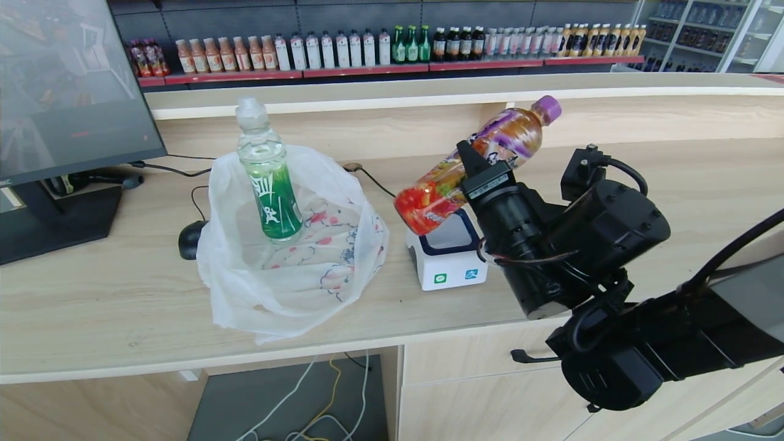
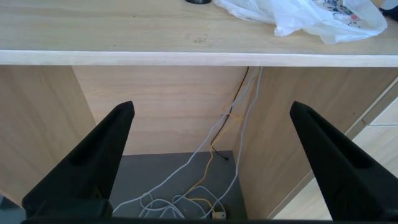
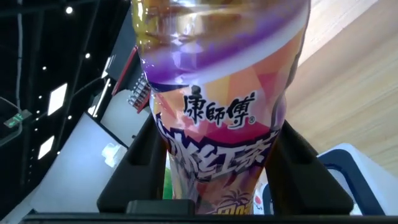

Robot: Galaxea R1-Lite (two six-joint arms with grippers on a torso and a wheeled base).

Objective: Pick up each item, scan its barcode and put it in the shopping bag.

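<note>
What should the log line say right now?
right gripper: shut on purple-cap bottle, tilted over scanner | left gripper: open, low before counter | green bottle: upright in shopping bag

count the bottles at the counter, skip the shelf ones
2. A green bottle stands upright in the bag; a purple-capped bottle is held tilted in the right gripper above the scanner. The bag's folds may hide more.
</note>
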